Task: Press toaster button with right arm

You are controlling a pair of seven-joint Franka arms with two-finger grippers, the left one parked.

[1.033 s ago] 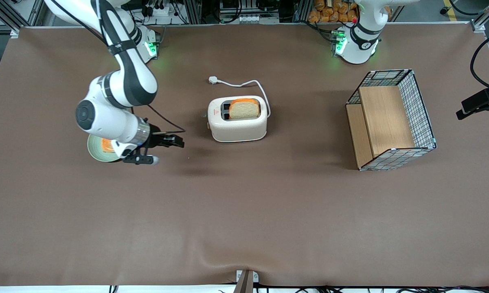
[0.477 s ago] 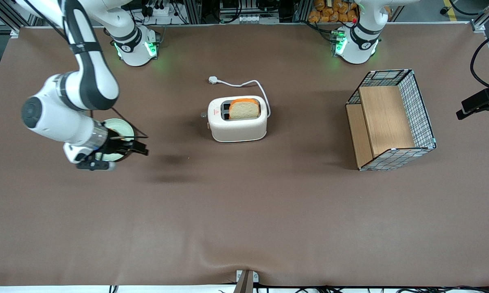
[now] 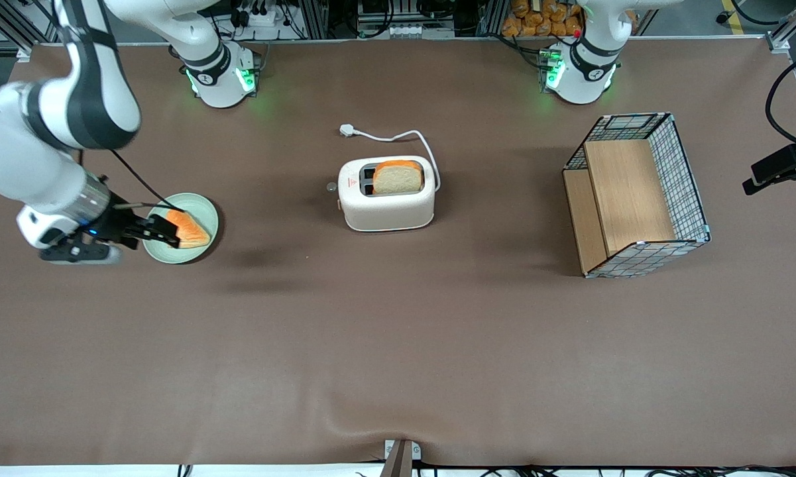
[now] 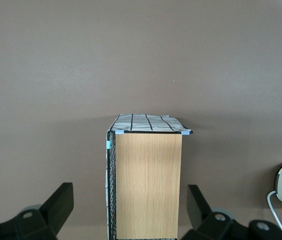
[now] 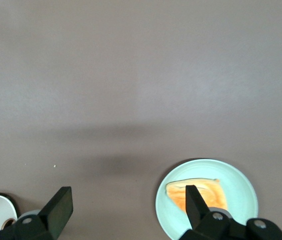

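Observation:
The cream-white toaster (image 3: 386,197) stands mid-table with a slice of bread (image 3: 398,177) upright in one slot. Its small round pale-grey button (image 3: 331,187) juts from the narrow end face that points toward the working arm's end of the table. The right arm (image 3: 46,139) is far off toward that end. Its black gripper (image 3: 162,230) hangs open and empty over the edge of a pale-green plate (image 3: 202,244), well apart from the toaster. In the right wrist view the gripper (image 5: 128,206) is open, with one fingertip (image 5: 195,199) over the plate (image 5: 241,200).
An orange-crusted bread slice (image 3: 187,229) lies on the plate and also shows in the right wrist view (image 5: 201,190). The toaster's white cord (image 3: 404,137) ends in a plug (image 3: 347,130). A wire-mesh basket with wooden panels (image 3: 629,195) lies toward the parked arm's end.
The right arm and its gripper have swung away from the toaster toward the working arm's end, uncovering the plate and its bread slice. The toaster and its bread have not moved.

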